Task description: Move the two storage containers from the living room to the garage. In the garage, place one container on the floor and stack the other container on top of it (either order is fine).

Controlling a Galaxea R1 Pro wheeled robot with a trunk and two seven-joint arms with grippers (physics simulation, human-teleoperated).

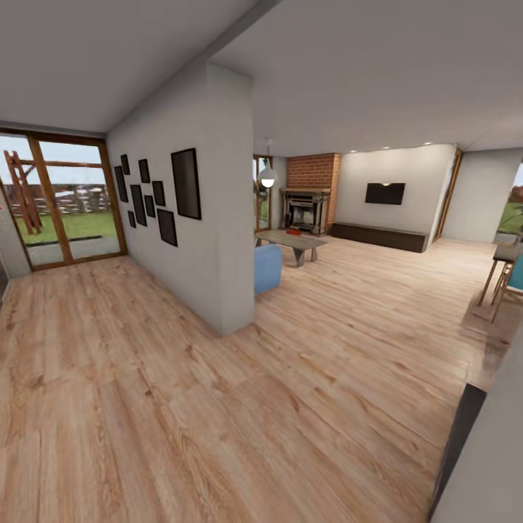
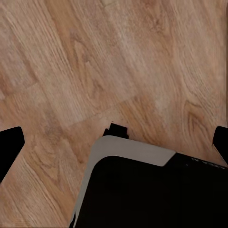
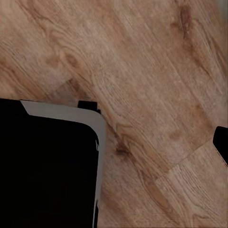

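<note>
living room [image 1: 378,218] ahead with brick fireplace [image 1: 311,196], wrist views: plank floor [image 2: 118,61], left tool [image 2: 114,145] spread, right unclear

A white partition wall [image 1: 218,218] stands at centre left of the head view, hung with a cluster of black rectangular picture frames [image 1: 156,192]. At far left, wood-framed glass doors [image 1: 62,200] open onto green grass. Just right of the wall's end sits a light blue upholstered seat [image 1: 267,267], and beyond it a low grey coffee table [image 1: 292,242]. A white globe pendant lamp [image 1: 268,176] hangs above. At the right edge, a wooden table [image 1: 501,265] pokes in.
</note>
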